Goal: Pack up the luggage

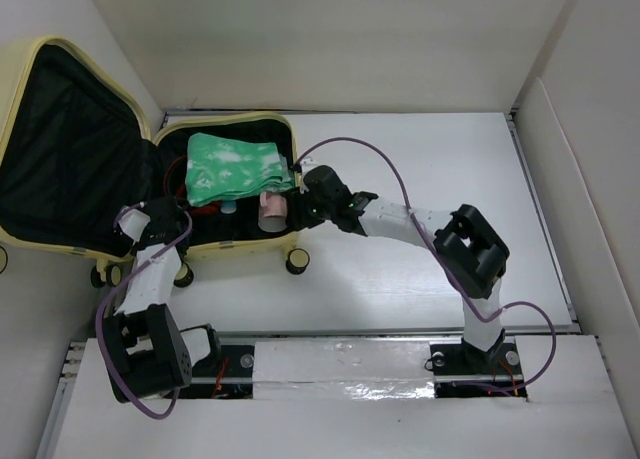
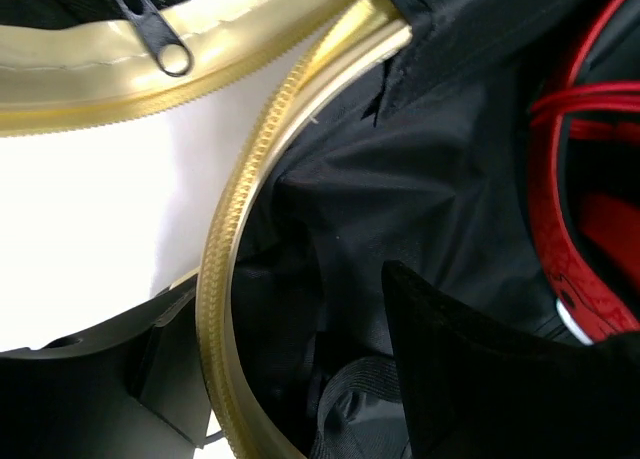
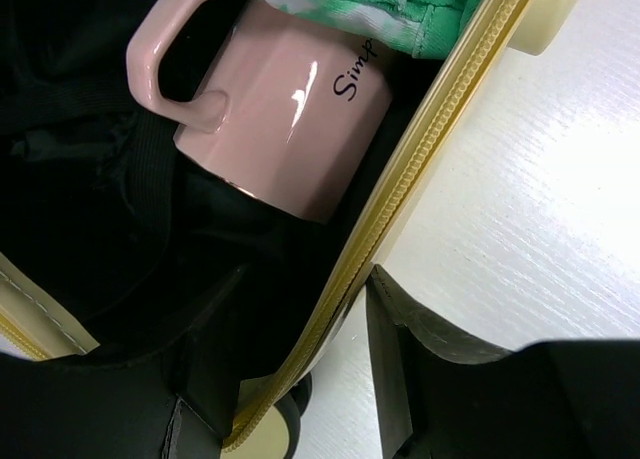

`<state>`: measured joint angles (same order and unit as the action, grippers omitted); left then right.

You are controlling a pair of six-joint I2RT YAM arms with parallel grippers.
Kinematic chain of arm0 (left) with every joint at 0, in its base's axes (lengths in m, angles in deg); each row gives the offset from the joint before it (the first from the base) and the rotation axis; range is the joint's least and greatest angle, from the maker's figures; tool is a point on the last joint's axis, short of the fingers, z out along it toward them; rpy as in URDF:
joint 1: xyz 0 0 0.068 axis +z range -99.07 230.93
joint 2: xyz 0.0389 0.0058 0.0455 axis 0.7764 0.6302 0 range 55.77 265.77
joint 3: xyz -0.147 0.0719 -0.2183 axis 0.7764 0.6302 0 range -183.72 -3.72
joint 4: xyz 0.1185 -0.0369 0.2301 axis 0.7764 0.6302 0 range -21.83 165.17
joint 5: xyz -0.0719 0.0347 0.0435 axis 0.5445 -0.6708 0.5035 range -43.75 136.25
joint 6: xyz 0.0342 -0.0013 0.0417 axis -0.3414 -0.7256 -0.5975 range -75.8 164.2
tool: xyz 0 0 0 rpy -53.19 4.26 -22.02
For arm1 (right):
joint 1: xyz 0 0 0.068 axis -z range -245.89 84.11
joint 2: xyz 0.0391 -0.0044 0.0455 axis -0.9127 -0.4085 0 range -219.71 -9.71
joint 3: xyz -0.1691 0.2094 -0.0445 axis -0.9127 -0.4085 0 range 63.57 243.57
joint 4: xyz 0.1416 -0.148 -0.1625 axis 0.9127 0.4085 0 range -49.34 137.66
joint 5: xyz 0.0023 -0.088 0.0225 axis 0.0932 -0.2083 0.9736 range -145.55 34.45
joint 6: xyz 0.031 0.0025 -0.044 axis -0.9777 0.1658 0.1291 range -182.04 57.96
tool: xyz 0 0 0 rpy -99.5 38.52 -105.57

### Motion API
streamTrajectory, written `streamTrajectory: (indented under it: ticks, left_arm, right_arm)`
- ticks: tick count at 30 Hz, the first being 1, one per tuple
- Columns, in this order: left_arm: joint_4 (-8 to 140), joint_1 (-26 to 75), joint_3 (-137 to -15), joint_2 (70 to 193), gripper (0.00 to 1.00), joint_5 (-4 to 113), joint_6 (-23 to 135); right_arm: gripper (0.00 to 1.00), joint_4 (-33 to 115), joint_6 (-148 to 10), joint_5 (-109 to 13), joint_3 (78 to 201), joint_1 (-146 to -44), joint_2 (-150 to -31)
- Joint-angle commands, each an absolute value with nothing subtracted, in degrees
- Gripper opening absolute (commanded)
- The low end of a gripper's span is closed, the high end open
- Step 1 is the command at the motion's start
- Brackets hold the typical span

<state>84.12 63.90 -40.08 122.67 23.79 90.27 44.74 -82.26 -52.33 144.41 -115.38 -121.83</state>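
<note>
Worktop [image 1: 420, 179] carries the open luggage [image 1: 70, 149], green cloth [image 1: 235, 167] and pink mug [image 3: 290, 109] just inside the right fingers [image 3: 430, 374]; these seem to grip its zip rim, while the left fingers [image 2: 480, 379] straddle it, part-spread, clamping nothing, so probably best to close squarely on the rim alone, clear of the lining.

Left arm [image 1: 148, 287] & right arm [image 1: 397, 222]: white links, chunky blk joint housings, purple cable [image 1: 347, 140] looping off each; red wires [image 1: 506, 376] at right base. Right gripper [image 3: 305, 279] fingers [image 3: 400, 399] matte blk.
</note>
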Motion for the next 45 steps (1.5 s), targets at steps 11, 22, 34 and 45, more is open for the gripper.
streamTrajectory:
  ticks: [11, 22, 34, 45]
  left_arm:
    - [69.05, 57.96, -55.29, 148.12, 0.52, 27.88, 93.6]
    - [68.08, 56.21, -52.5, 138.85, 0.56, 25.25, 95.27]
    - [88.64, 61.28, -53.81, 110.01, 0.59, 13.74, 83.95]
    - [93.22, 79.06, -67.85, 120.63, 0.77, 15.13, 78.93]
  right_arm:
    - [0.0, 30.03, -90.16, -31.03, 153.72, -115.63, -131.61]
    - [0.0, 32.58, -89.2, -30.77, 157.98, -110.98, -135.32]
    - [0.0, 29.34, -87.61, -28.13, 150.41, -110.27, -131.27]
    - [0.0, 29.68, -86.21, -26.11, 149.0, -109.75, -128.89]
